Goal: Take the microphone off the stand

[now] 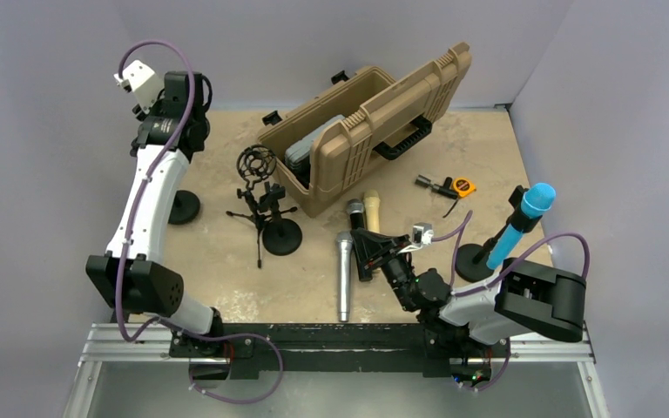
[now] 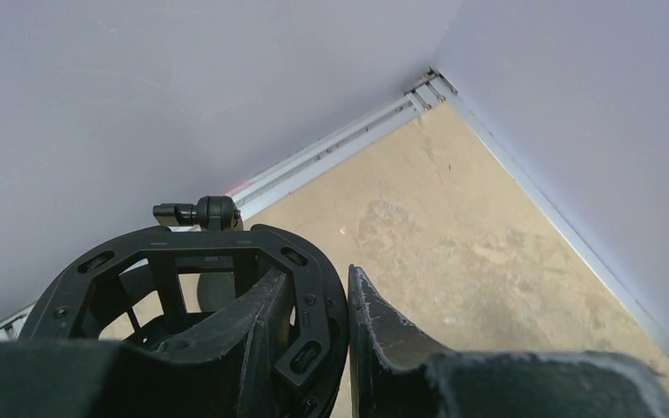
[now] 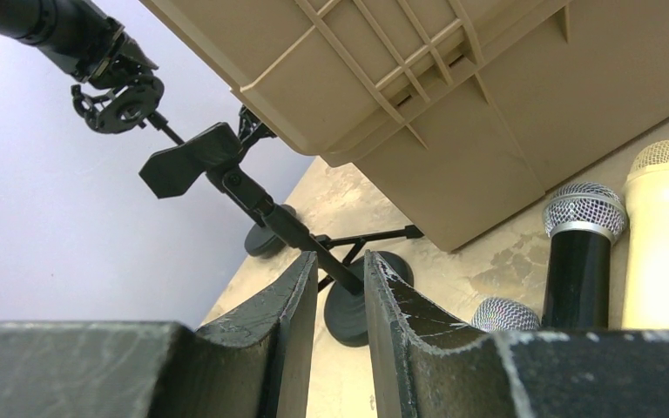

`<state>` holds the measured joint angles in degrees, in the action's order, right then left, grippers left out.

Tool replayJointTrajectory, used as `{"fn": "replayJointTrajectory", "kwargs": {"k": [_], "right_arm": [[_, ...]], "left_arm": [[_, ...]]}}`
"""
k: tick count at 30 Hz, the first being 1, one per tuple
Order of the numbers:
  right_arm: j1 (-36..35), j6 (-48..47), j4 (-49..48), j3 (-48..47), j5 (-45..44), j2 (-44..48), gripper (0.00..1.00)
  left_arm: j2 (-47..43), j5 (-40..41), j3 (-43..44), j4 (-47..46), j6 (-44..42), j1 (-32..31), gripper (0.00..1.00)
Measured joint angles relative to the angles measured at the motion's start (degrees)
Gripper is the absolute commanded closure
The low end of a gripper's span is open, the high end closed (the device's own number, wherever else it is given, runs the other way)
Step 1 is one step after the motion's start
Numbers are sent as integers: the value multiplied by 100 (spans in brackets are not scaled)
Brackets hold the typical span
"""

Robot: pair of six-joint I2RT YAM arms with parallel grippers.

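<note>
From above, the blue microphone (image 1: 507,244) sits tilted in its stand (image 1: 473,261) on the tabletop (image 1: 218,279), to the right of the open tan case (image 1: 401,122) and well apart from it.

In the left wrist view, the left fingers (image 2: 383,340) stand narrow, with the rim of a black ring mount (image 2: 187,239) filling their gap. I cannot tell whether they pinch it.

In the right wrist view, the right fingers (image 3: 401,313) stand narrow and empty, aimed at a black stand beside the case. A black microphone (image 3: 579,261) and a cream microphone (image 3: 666,244) lie near the case's front.
</note>
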<state>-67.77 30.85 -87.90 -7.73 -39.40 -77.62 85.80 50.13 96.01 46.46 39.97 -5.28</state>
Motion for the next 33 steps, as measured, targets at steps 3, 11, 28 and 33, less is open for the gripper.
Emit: {"fn": "replayJointTrajectory", "kwargs": {"k": [3,11,28,33], "right_arm": [[0,0,0,0,7,-22,74],[0,-2,2,-7,9,-116,74],[0,-35,2,-103,13,-267,74],[0,-37,2,-103,13,-247,74]], "left_arm": [[262,256,142,-205,9,0,100],[1047,437,785,-409,260,-2,100],[883,-492,623,-457,476,-39,12],[546,-1753,743,-225,-37,-42,12]]}}
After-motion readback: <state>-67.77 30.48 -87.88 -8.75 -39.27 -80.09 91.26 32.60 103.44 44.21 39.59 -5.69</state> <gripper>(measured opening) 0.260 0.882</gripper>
